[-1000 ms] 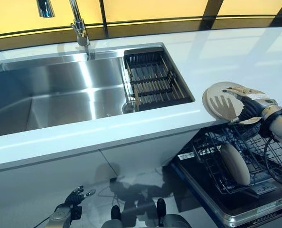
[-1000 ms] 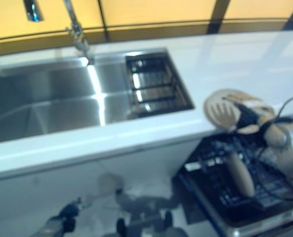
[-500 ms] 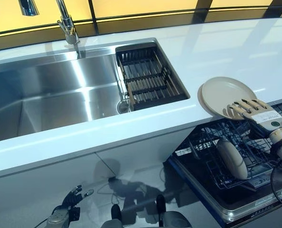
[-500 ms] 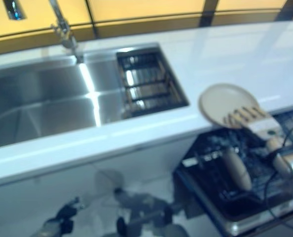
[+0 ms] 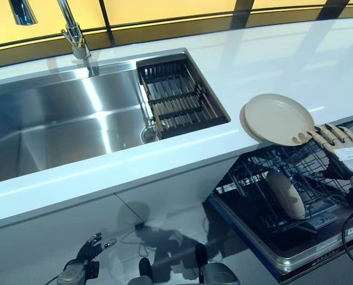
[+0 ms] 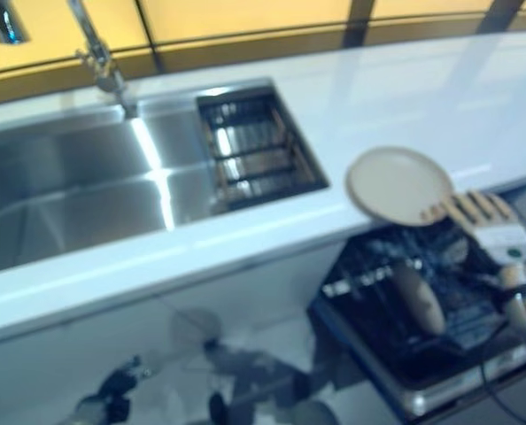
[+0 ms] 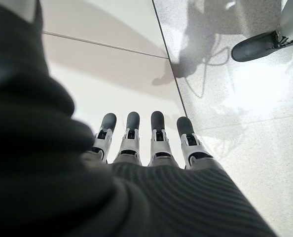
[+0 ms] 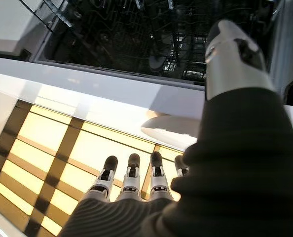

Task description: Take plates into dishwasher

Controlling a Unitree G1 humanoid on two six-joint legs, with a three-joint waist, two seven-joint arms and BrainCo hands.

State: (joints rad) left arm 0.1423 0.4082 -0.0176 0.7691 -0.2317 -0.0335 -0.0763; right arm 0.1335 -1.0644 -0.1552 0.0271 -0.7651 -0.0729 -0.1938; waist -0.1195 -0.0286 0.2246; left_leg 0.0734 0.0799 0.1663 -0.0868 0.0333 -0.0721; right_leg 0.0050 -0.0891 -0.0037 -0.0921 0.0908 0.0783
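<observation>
We see 1 plate (image 5: 276, 118) lying on the counter (image 5: 271, 65) edge, at the right of the frame. Our right hand (image 5: 337, 140) is just beside its rim, fingers straight and spread, holding nothing. Below, another plate (image 5: 285, 193) stands in the rack (image 5: 257, 178). Our left hand (image 7: 146, 143) hangs at the lower left, fingers straight.

- My right hand (image 5: 337, 139) had pale silver fingers with dark tips, and a white label with a small green dot on its back.
- My left hand (image 7: 151, 143) showed the same silver fingers, dark-tipped, under a dark ribbed cover.
</observation>
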